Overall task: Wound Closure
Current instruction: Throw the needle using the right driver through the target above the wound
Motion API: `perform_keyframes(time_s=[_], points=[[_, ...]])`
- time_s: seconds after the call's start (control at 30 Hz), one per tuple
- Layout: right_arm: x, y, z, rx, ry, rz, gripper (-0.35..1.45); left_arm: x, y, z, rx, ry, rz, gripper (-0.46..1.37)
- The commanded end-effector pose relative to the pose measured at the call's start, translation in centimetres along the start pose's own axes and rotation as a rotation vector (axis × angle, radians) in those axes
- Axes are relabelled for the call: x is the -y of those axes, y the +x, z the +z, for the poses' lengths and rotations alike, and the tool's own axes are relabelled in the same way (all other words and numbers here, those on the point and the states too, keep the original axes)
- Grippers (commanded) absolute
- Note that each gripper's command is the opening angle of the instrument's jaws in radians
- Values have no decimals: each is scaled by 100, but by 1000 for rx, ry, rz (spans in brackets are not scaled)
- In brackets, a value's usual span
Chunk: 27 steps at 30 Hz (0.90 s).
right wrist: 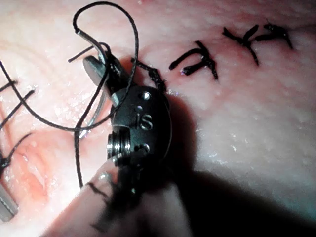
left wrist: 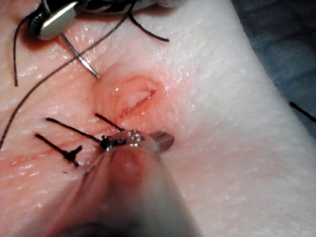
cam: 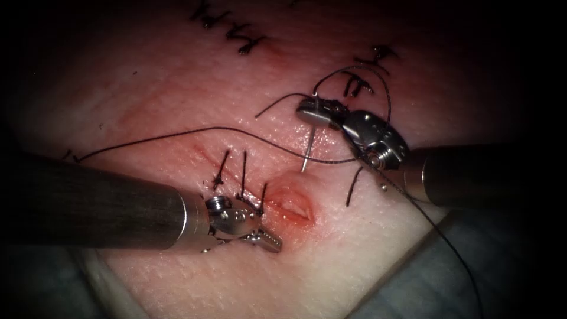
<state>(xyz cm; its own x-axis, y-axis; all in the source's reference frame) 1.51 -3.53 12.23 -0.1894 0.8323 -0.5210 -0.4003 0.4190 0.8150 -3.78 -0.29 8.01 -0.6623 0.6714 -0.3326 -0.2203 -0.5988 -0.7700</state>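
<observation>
Our right tool grips the needle near its tail, tip pressed into tissue; left tool empty, parted beside the cut; stitches close its left, rest gapes.

Surgical practice bench, stitched tissue, blue drape beneath

Your right tool sits right of cut, jaws clamped on needle near its thread end; point presses into tissue, just beside open wound.

Thread crosses your path: long strand sweeps left over tissue, loop arcs round right tool's wrist.

Stitch tails stand up left of open gap, just beside your left tool, jaws parted, empty.

Bare tissue below cut lies open.
</observation>
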Motion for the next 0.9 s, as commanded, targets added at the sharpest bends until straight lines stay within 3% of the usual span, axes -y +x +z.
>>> perform_keyframes(time_s=[0.03, 0.2, 0.33, 0.7, 0.9], points=[[1, -7, 5, 1, 17, 63, -35, 1, 0, 0, 0, -8, 1, -35], [6, -41, 13, -9, 53, 263, -35, 1, 0, -1, 0, -8, 1, -35], [21, -53, 16, -6, 78, 355, -35, 1, -1, -1, 0, -9, 2, -35], [67, -47, -2, 69, 42, 462, -35, 3, -1, -2, 1, -10, 3, -35], [82, -54, -7, 102, 39, 532, -35, 5, 0, -2, -2, -11, 3, -35]])
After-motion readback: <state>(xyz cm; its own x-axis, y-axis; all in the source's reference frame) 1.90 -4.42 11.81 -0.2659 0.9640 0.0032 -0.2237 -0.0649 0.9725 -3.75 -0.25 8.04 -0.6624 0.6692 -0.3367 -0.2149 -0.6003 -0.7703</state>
